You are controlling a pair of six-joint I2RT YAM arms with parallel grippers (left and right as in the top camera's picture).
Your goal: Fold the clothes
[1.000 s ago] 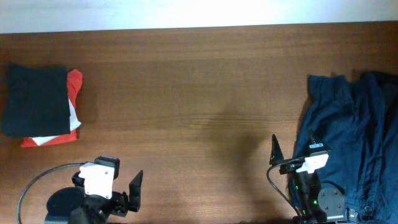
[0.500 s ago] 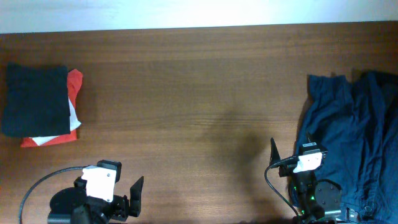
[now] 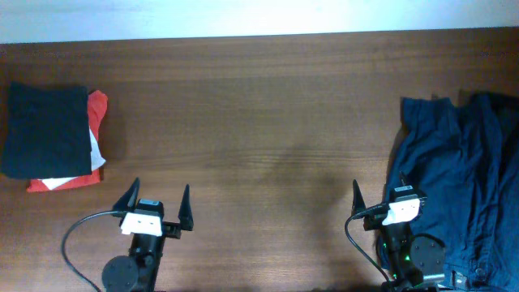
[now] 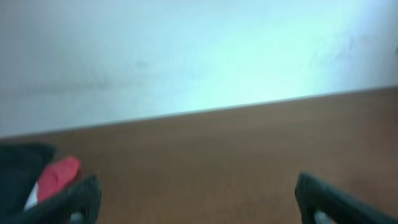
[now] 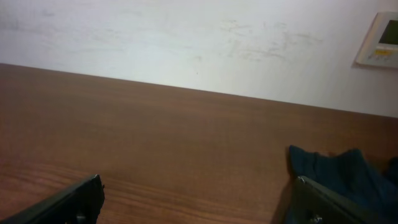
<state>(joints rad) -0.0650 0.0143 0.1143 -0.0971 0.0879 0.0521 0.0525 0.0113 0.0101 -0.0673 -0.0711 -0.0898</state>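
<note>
The wooden table point(image 3: 268, 105) lay bare from the left edge of the crumpled dark blue garment point(image 3: 462, 162) across to the far side. The garment itself, the piece left to fold, was heaped in loose ridges, with no hem or corner plainly readable from overhead.

Well apart from it, at the table's opposite end, sat the finished stack: a folded black garment point(image 3: 45, 130) on top of a red-and-white one point(image 3: 97, 109).

The right gripper point(image 3: 379, 193) sat at the blue garment's left edge with its jaws spread wide and nothing in them. One finger was over bare wood and the other seemed to be over cloth. The left gripper point(image 3: 160, 188) was well apart from the garment, equally wide and empty.

The step in hand looked like the first pickup. It would go best with a low pinch on the garment's nearest edge rather than a bunched ridge. A drag away from the heap onto bare wood would follow. The left arm should cross toward the garment, take a second edge point and spread it flat.
</note>
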